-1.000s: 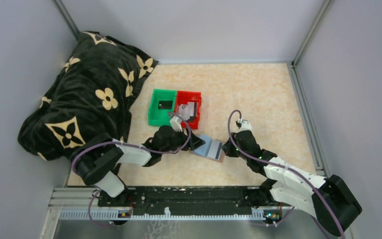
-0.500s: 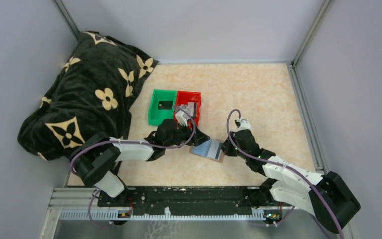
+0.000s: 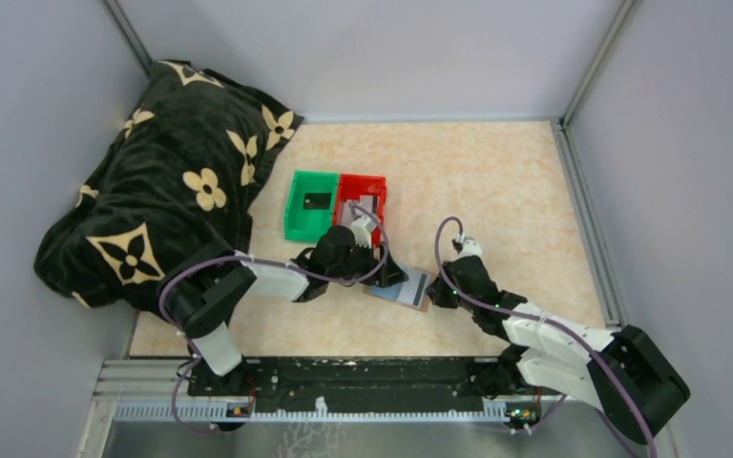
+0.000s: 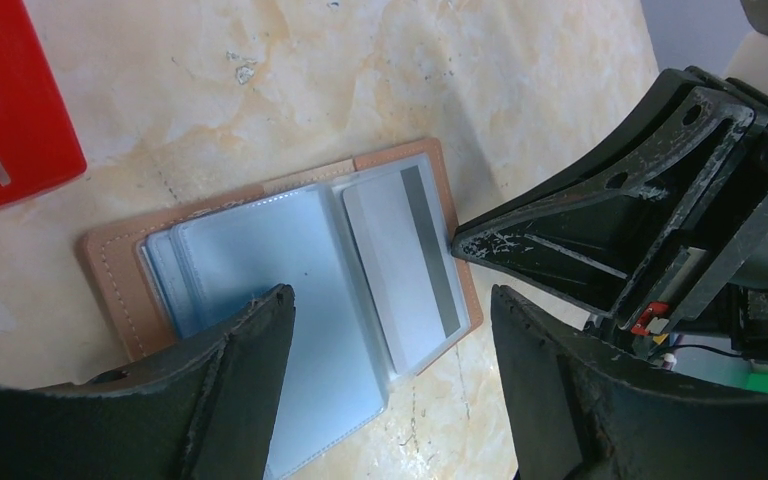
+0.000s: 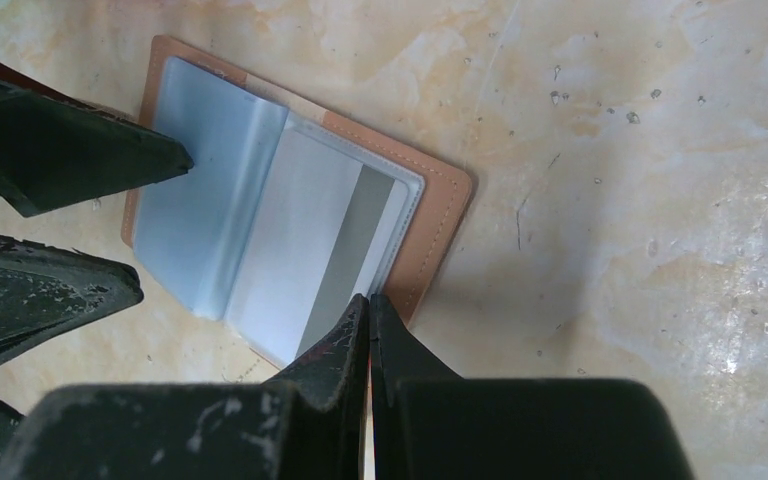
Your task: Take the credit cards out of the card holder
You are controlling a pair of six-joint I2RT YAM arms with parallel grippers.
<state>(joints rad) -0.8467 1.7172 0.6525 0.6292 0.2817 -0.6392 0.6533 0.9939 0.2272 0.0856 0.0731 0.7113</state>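
Shifted over the flat, tan leather-like card holder (image 4: 110, 262), left gripper (image 4: 390, 300) gapes wide, grasping nothing; right gripper (image 5: 370, 300), clenched, touches its rim beside a glossy grey card (image 5: 312, 235).

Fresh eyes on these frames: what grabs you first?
The black blanket with cream flowers, heaped at the far left of the table. The tan card holder lies open mid-table, a silver card showing in its sleeve, with the open left claw over it and the shut right claw at its edge. A green bin and a red bin sit behind it.
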